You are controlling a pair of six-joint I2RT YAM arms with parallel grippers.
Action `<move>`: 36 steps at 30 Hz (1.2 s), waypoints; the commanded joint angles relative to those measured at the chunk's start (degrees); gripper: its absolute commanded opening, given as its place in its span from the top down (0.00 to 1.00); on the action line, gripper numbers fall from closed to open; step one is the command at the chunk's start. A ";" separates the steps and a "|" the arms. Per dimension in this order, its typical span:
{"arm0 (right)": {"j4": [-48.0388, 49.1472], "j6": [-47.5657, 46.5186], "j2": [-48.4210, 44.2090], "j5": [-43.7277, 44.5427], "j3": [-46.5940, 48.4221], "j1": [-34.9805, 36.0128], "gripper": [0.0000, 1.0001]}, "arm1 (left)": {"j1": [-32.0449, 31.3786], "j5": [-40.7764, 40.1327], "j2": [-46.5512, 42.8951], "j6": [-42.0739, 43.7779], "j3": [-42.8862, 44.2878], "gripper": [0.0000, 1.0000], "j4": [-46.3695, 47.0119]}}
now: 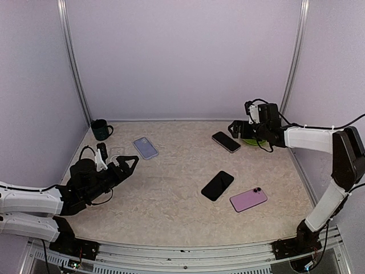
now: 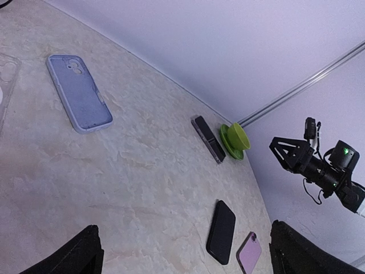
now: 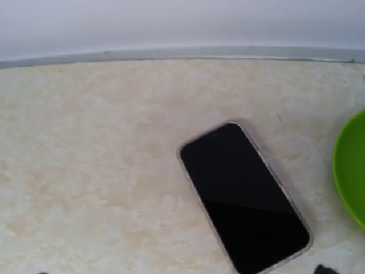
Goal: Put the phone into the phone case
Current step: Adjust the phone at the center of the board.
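Top external view is showing both arms reaching out over the beige table (image 1: 171, 211). The left gripper (image 1: 126, 165) is hovering well above the table's left side with its fingers spread and nothing between them; in the left wrist view its two dark fingers (image 2: 68, 257) are sitting far apart at the bottom corners. Just beyond it a lavender phone case (image 1: 145, 148) is lying flat with its hollow side up, and a clear phone case (image 2: 5, 85) is lying just beside that, closer to the left wall. A dark green mug (image 1: 101, 129) is standing upright in the far left corner.

The right gripper (image 1: 235, 128) is hanging over the far right part of the table, above a pale-rimmed phone (image 1: 226, 141). The right wrist view is looking down on this phone (image 3: 245, 197), which is lying screen up, untouched, close beside a green plate (image 3: 351, 171). Only the tips of the right fingers are peeking in at the bottom corners of that view, wide apart, so the jaws are standing open and gripping nothing.

Nearer the arms, a black phone (image 1: 217, 185) is lying screen up around the middle of the table, and a pink phone (image 1: 248, 200) is lying back up just to its right, apart from it. Both are well apart from the two cases.
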 commanded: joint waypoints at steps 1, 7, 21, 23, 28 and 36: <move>0.07 1.51 -2.71 -1.77 -2.26 -0.28 0.01 | 0.45 -7.16 -1.12 -1.82 1.21 0.01 -4.99; -0.57 1.18 -2.91 0.02 -5.51 1.30 0.02 | 0.47 -8.21 0.24 -1.93 2.22 0.01 -6.13; -2.18 1.31 -2.15 2.83 -5.77 3.80 0.05 | 0.63 -10.30 2.11 0.24 0.68 0.01 -2.69; -2.44 1.42 -2.04 2.72 -5.55 3.89 0.05 | 0.88 -10.30 2.67 0.06 0.59 0.01 -2.56; -3.31 1.39 -2.15 2.53 -5.28 4.20 0.06 | 2.40 -10.11 4.26 0.81 3.84 0.02 -7.78; -5.30 0.31 -1.34 1.61 -4.93 5.47 0.08 | 3.60 -12.79 11.71 3.80 13.56 0.04 -20.87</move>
